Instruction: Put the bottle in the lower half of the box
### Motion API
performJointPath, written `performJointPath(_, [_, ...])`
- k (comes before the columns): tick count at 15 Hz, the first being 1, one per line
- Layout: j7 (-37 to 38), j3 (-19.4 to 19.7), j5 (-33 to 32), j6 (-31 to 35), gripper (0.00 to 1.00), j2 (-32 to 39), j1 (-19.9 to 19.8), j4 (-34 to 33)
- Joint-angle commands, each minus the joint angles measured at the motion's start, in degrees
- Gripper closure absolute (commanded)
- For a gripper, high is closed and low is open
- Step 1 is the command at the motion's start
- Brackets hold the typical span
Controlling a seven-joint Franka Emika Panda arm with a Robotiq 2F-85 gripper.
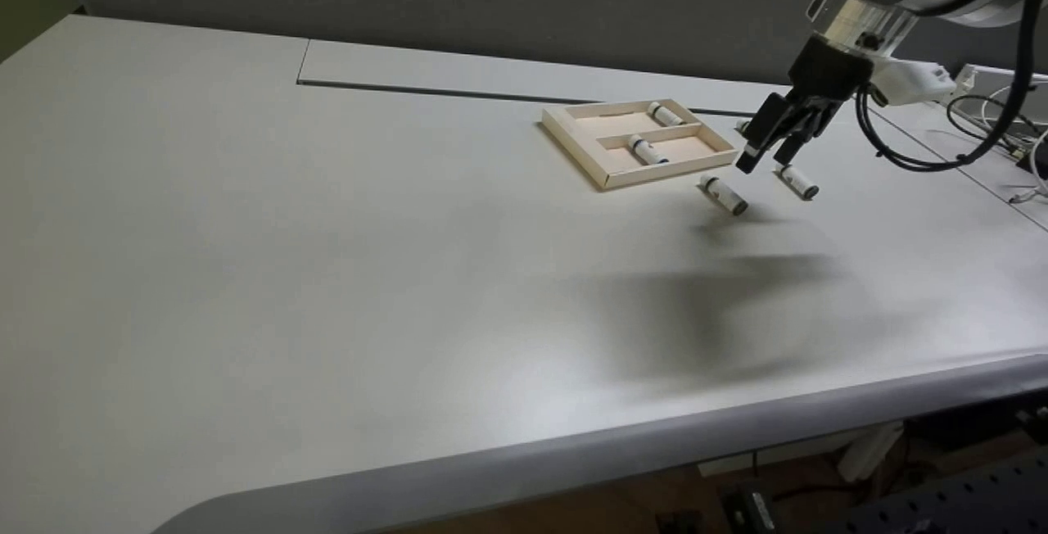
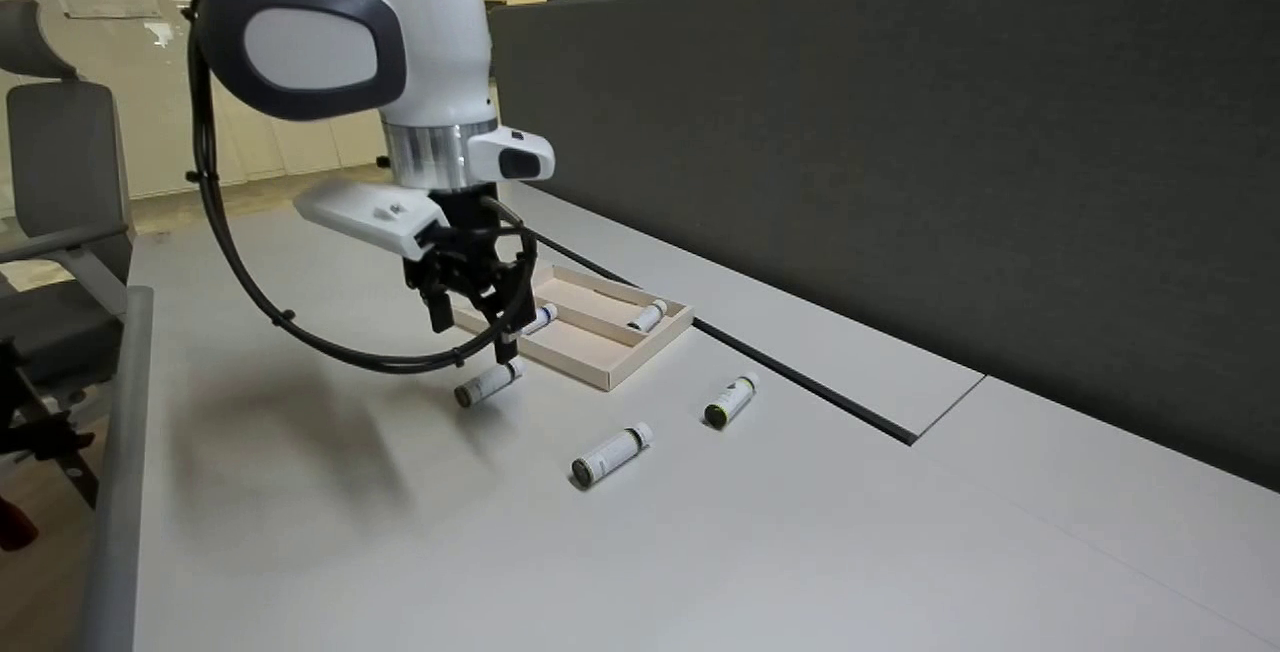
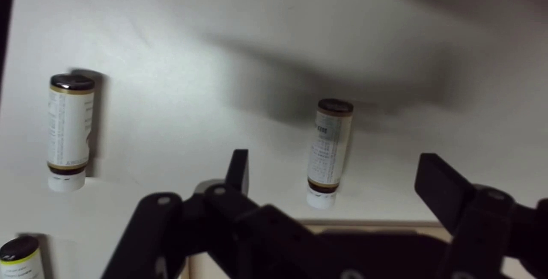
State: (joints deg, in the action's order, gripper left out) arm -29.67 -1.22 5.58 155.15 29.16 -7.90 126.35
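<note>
A small bottle with a white label, white cap and dark base lies on the table close to the box, in both exterior views (image 1: 724, 195) (image 2: 489, 383). In the wrist view this bottle (image 3: 329, 148) shows between the two fingers, touching neither. My gripper (image 1: 764, 161) is open and empty above the table near it; it also shows in an exterior view (image 2: 475, 332) and the wrist view (image 3: 334, 159). The tan wooden box (image 1: 573, 145) lies flat beside the bottle, with one bottle (image 1: 665, 115) in its back compartment and one (image 1: 647, 149) in its front compartment. Its edge (image 3: 314, 228) shows in the wrist view.
Two more bottles lie on the table (image 2: 612, 455) (image 2: 731, 400), beyond the box's end. A dark slot (image 1: 450, 92) runs along the back near a grey partition (image 2: 900, 182). Cables (image 1: 1015, 120) lie at the table's end.
</note>
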Motion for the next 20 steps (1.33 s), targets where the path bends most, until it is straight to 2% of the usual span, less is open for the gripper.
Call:
performJointPath(1, [3.46, -2.47, -1.10, -0.42, 0.00, 6.42, -1.22, -5.63])
performJointPath(3, [4.50, -2.68, -1.91, -0.85, 0.00, 9.32, -0.73, -7.80])
performJointPath(4, [4.83, -2.92, -2.11, -1.06, 0.23, 10.60, -0.72, -8.81])
performJointPath(6, [5.67, -3.01, -2.99, -1.41, 0.31, 12.49, -0.47, -10.40])
performJointPath(7, [6.16, -3.01, -3.37, -1.69, 0.40, 12.97, -0.36, -11.05])
performJointPath(15, [7.43, -3.31, -4.33, -4.71, 0.95, 11.62, -0.72, -13.00])
performJointPath(18, [6.17, -4.80, -2.86, -10.42, 0.93, 10.54, -2.28, -14.09])
performJointPath(20, [6.64, -4.27, -3.11, -15.14, 0.93, 9.09, -1.95, -15.18])
